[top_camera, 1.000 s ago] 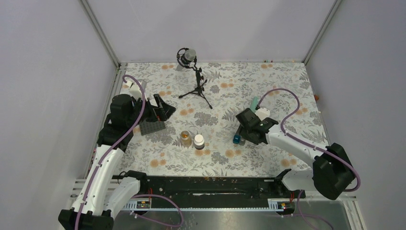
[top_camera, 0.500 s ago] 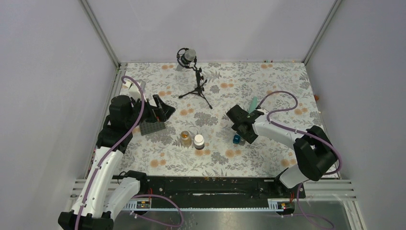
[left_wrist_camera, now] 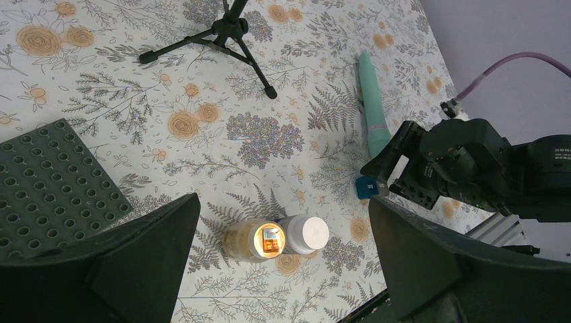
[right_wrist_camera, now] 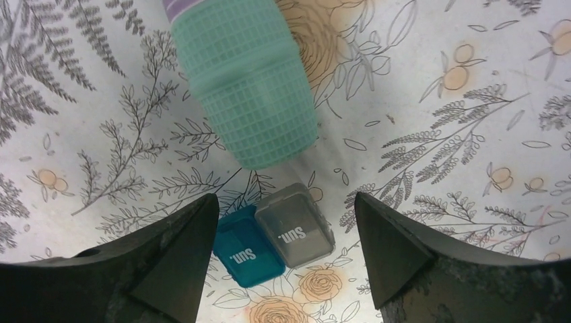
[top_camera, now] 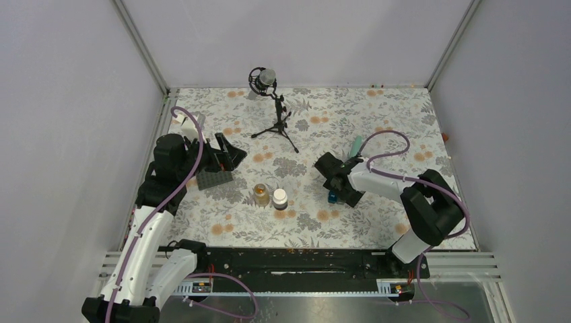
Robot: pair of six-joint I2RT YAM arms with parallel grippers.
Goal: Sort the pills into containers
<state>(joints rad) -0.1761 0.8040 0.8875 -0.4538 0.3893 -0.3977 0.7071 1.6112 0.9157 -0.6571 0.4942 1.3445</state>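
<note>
White-walled booth, table under a cloth (top_camera: 350,114) printed with grey ferns and orange flowers.

My right gripper (right_wrist_camera: 284,202) hangs over the cloth with jaws spread wide, gripping nothing. On the cloth between its fingers lie two tiny cube boxes side by side and touching: the teal box (right_wrist_camera: 248,256) nearer the left finger, the grey box (right_wrist_camera: 295,233) beside it. Each lid reads "Sun." in white. Just past the grey box is the end of the mint-green organizer strip (right_wrist_camera: 246,81), with a fine grid texture; I can't tell if the two touch. No finger touches either box.

My left gripper (left_wrist_camera: 283,200) is on the far left side of the table, jaws fully apart, empty, raised above the cloth. The dark grey studded plate (left_wrist_camera: 54,182) lies under its left finger. Ahead of it stands the small clear jar (left_wrist_camera: 254,241), with the pills (left_wrist_camera: 269,240) showing as an orange-amber glow inside. A white-capped bottle (left_wrist_camera: 304,233) stands close beside the jar, between it and the boxes. No writing on either is readable.

At the back, a microphone on a black tripod (top_camera: 268,79). Purple cables loop off both arms.
</note>
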